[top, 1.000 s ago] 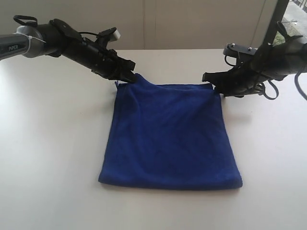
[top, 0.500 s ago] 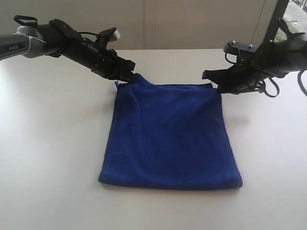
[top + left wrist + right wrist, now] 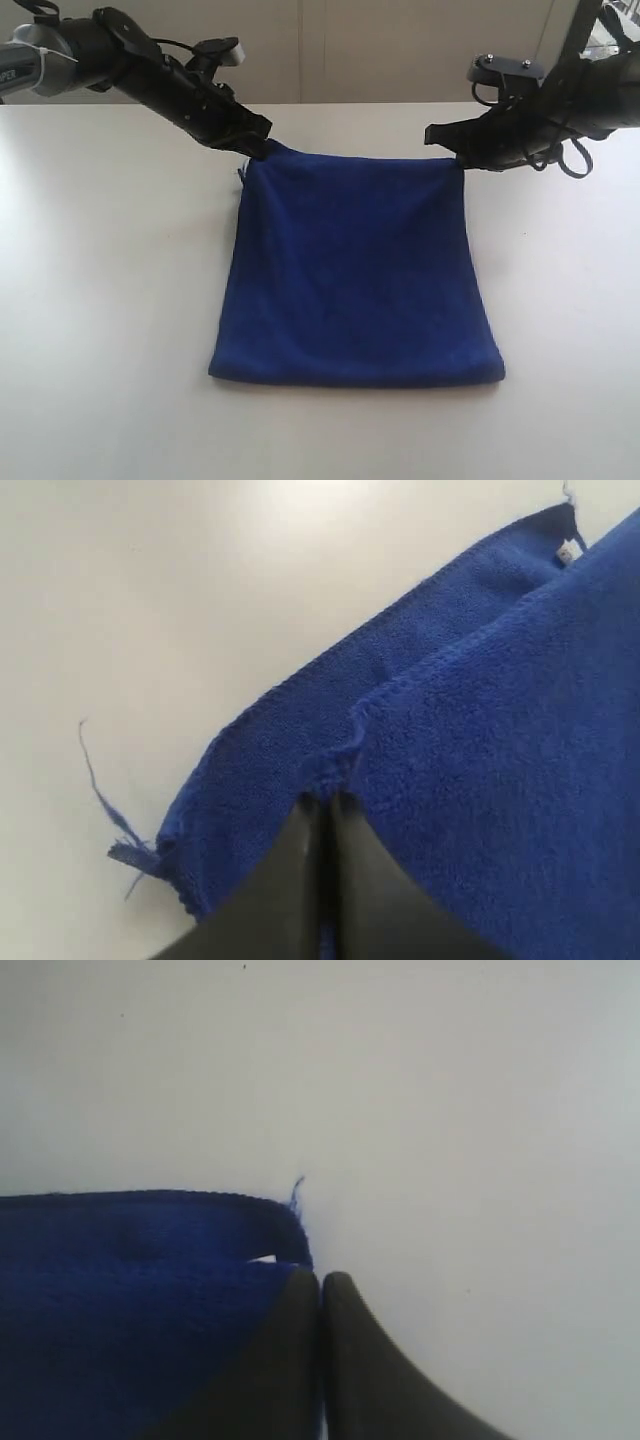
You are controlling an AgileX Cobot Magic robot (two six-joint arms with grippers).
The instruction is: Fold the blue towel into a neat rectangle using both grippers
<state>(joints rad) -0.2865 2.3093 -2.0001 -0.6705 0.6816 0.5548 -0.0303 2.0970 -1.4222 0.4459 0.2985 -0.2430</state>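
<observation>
White table [image 3: 110,300], blue towel [image 3: 355,280] corners in left end effector [image 3: 263,149], right end effector [image 3: 456,159]

Deep royal-blue rectangular cloth towel [image 3: 355,270]: soft, fuzzy pile — matt, with a stitched hem and frayed threads.
White flat table top [image 3: 100,300]: smooth, faint sheen.
Black narrow left-gripper fingers [image 3: 285,880]: smooth, matt.

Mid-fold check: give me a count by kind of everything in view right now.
Towels: 1, the blue towel
Grippers: 2, the left gripper and the right gripper, each shut on a corner of the towel
Tables: 1, the table
Total: 4
</observation>
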